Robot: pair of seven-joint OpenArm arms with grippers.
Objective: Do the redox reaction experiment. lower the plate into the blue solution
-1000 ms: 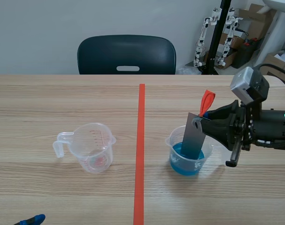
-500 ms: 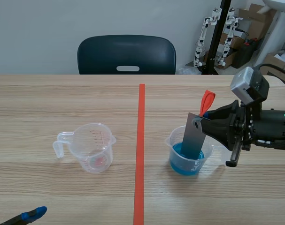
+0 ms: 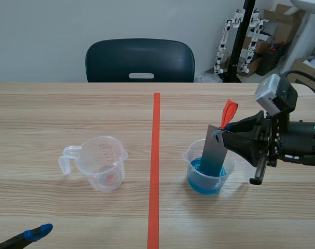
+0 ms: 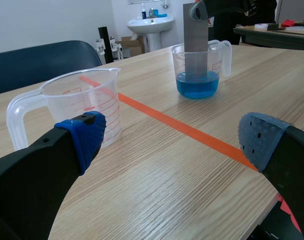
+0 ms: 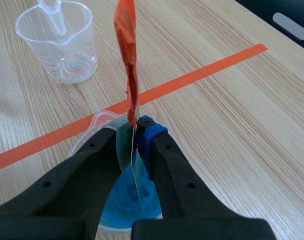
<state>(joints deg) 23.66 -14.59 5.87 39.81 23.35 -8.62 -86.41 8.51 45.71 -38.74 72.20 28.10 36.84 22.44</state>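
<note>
**Risk: plate tips the cup or slips out of the pinch**

R gripper [image 3: 219,136] is clamped on the top edge of the grey metal plate [image 3: 214,153], right by the orange-red strip [image 3: 229,111] fixed at its top. The plate hangs slightly tilted inside the clear measuring cup [image 3: 188,155]. Its lower end reaches the blue solution [image 3: 206,182]; how deep, can't tell. L gripper [image 4: 174,137] sits low near the robot w/ fingers wide apart, holding nothing, well apart from that cup.

Likely trouble:
- The cup looks like light plastic, so if the plate bottoms out or drags on the wall or rim, the cup could slide on the surface or tip & spill.
- The pinch is on a thin edge only, so the plate may pivot or slip and splash.
- Letting go while the plate leans could topple the cup.
</note>
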